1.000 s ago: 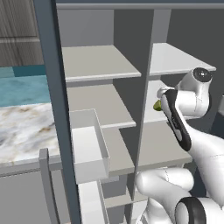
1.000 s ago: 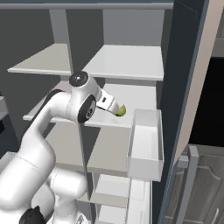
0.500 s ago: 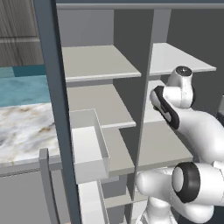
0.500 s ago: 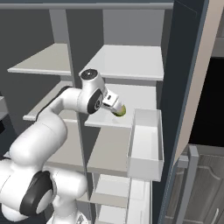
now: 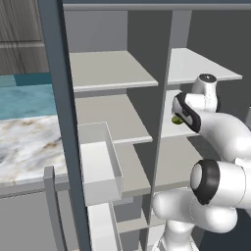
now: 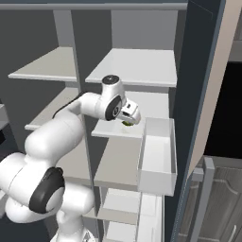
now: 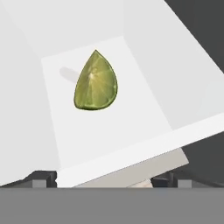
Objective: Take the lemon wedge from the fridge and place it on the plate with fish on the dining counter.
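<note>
Lying flat on a pale fridge shelf (image 7: 131, 131), cut face up, the lemon wedge (image 7: 96, 82) sits ahead of the jaws (image 7: 105, 180) and slightly to the left of the line between them, point aimed away. By my judgement it is very light, firm along the rind but soft and wet in the flesh, so a hard squeeze would bruise it and a loose one would let it skid. The best hold looks to be across its broad rounded end, one pad on each curved rind flank, not on the thin tip. Only the dark fingertip stubs show at the bottom of the hand view, well apart with nothing between them, so the jaws look wide and empty.

From the left base view, the wedge (image 5: 177, 119) is a small green speck tucked just under the wrist, and the marble tabletop (image 5: 24, 147) lies far off to the left, outside the fridge (image 5: 59, 122). The right base view adds the white door bin (image 6: 157, 158) close beside the jaws (image 6: 131, 118), with the wedge (image 6: 127, 124) just below them. Neither base view shows the fruit's orientation or the finger gap; the hand view does.
</note>
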